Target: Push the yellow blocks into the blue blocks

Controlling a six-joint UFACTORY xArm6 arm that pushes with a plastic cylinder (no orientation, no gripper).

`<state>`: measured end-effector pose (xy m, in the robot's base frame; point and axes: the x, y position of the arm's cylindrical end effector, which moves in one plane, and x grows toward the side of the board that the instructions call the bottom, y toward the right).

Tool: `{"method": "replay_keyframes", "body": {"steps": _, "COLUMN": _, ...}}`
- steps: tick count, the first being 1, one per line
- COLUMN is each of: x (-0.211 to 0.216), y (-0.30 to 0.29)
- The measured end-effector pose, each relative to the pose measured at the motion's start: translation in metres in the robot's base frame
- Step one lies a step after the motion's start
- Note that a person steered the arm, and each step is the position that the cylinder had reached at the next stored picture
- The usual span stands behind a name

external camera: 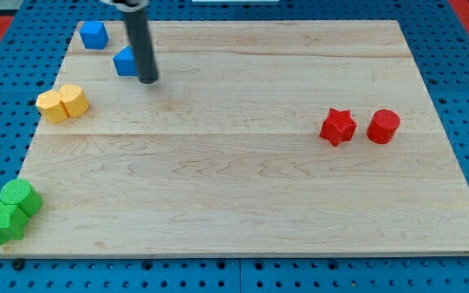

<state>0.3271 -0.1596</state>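
Two yellow blocks touch each other at the view's left: a rounded yellow one (52, 105) and a yellow hexagonal one (74, 99). A blue cube (94, 34) sits at the view's top left. A blue triangular block (125, 61) lies right and below it, partly hidden by my rod. My tip (149, 80) rests on the board just right of the blue triangular block, touching or nearly touching it, and up and right of the yellow blocks.
A red star block (337, 126) and a red cylinder (383, 126) sit at the view's right. Two green blocks (10, 211) sit at the board's bottom left corner. The wooden board (243, 203) lies on a blue pegboard.
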Motion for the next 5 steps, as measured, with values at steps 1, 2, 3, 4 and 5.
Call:
{"method": "replay_keyframes", "body": {"steps": 1, "x": -0.039, "y": -0.026}}
{"method": "replay_keyframes", "body": {"steps": 2, "x": -0.071, "y": -0.028}}
{"method": "replay_keyframes", "body": {"steps": 3, "x": -0.025, "y": -0.010}}
{"method": "replay_keyframes", "body": {"steps": 4, "x": 0.081, "y": 0.037}}
{"method": "replay_keyframes", "body": {"steps": 5, "x": 0.163, "y": 0.018}}
